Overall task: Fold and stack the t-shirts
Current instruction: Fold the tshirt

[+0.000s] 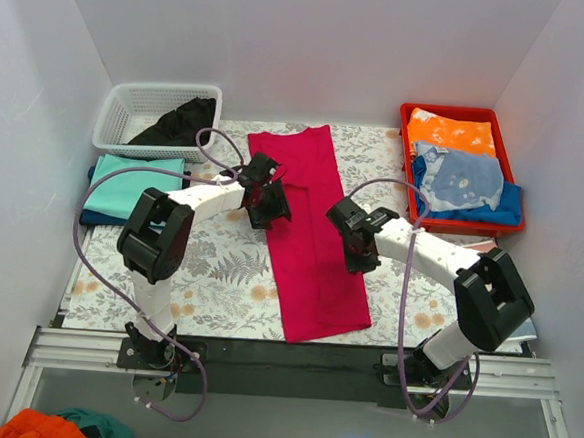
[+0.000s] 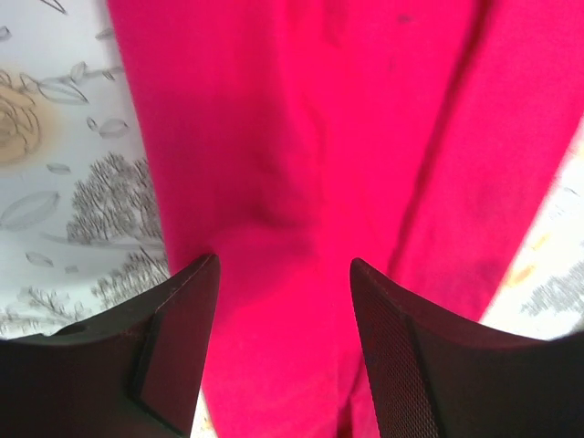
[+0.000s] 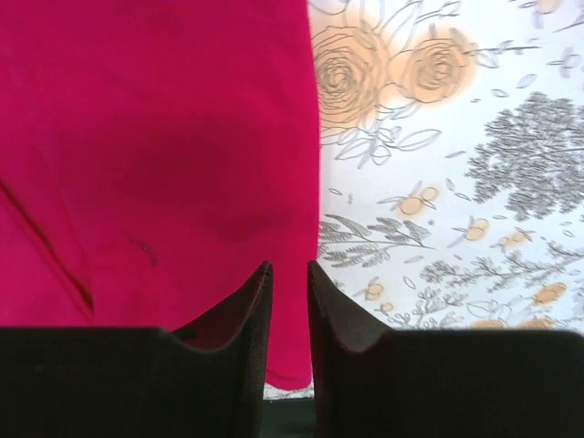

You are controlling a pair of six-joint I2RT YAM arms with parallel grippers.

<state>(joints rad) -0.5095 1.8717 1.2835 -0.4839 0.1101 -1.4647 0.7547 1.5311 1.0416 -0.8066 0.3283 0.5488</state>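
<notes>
A crimson-red t-shirt [image 1: 311, 240] lies flat as a long narrow strip down the middle of the flowered table, with a fold line running along its length [image 2: 301, 137]. My left gripper [image 1: 270, 205] hovers over the strip's left edge, jaws open and empty [image 2: 283, 265]. My right gripper [image 1: 355, 249] is at the strip's right edge [image 3: 155, 137]. Its jaws [image 3: 290, 266] are open by only a narrow slit, and nothing is between them. A folded teal t-shirt [image 1: 134, 183] rests on a dark blue one at the left. A black t-shirt [image 1: 179, 121] lies in the basket.
A white basket [image 1: 114, 116] stands at the back left. A red tray [image 1: 406, 137] at the back right holds folded orange and blue garments. White walls close in on three sides. A black rail runs along the near edge.
</notes>
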